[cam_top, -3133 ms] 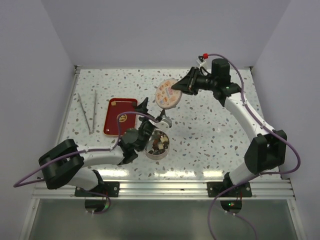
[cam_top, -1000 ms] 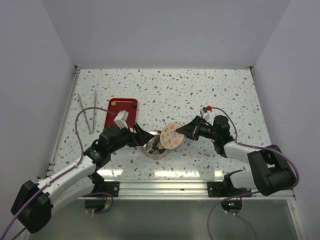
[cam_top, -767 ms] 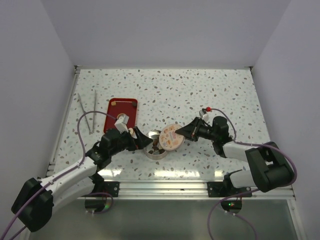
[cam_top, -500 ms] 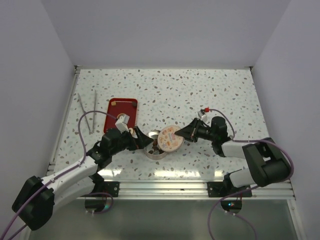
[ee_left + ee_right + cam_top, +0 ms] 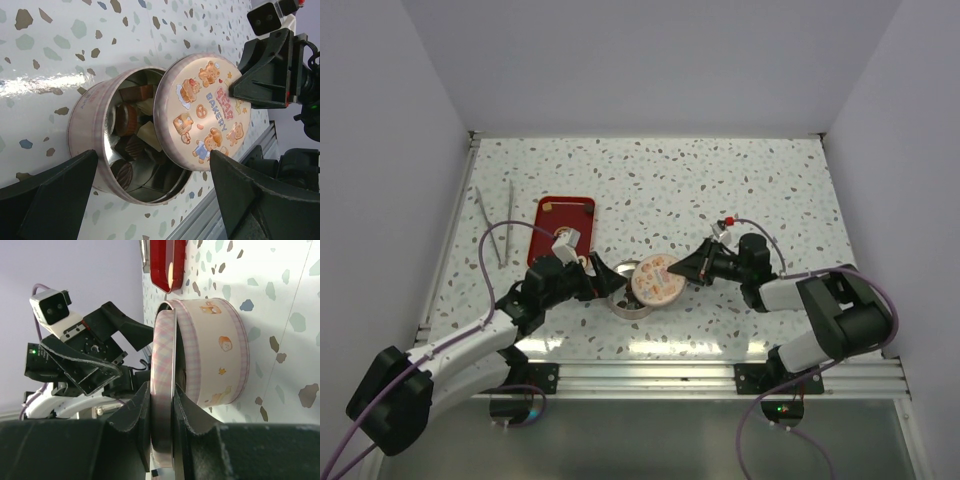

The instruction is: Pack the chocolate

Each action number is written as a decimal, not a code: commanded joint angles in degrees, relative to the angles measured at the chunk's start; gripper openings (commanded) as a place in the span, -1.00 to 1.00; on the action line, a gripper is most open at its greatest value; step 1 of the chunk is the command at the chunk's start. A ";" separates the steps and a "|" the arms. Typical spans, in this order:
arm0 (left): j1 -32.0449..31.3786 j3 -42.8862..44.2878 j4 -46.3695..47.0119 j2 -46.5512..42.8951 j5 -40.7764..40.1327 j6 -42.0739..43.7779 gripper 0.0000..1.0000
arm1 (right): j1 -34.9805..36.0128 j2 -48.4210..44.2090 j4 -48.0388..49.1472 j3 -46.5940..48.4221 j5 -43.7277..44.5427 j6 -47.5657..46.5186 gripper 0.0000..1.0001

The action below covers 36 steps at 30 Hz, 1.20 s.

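The lid (image 5: 200, 115), clenched in the right jaws, should be levelled and centred over the tin (image 5: 92, 135) of chocolate (image 5: 127, 117), flanked by the released left jaws.

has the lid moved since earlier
Yes. The lid came nearer, from level with the far end of the red tray to over the tin.

Brown and cream chocolate (image 5: 127, 120), pink lid (image 5: 202, 117)

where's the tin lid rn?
Top view, front-centre of the table: the round pink bear-print metal lid is tilted over the right rim of the open round tin, pinched by the jaws of the right gripper.
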 commanded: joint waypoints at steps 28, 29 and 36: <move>0.40 0.25 4.17 2.58 4.35 -0.56 1.00 | 7.60 8.88 -3.27 4.74 9.53 -3.80 -0.27; 0.40 0.16 4.17 2.66 4.35 -0.56 1.00 | 7.87 8.79 -3.71 4.92 9.70 -3.89 -0.26; 0.49 0.51 4.17 2.75 4.53 -0.48 1.00 | 9.45 8.00 -5.64 6.15 10.23 -4.59 -0.23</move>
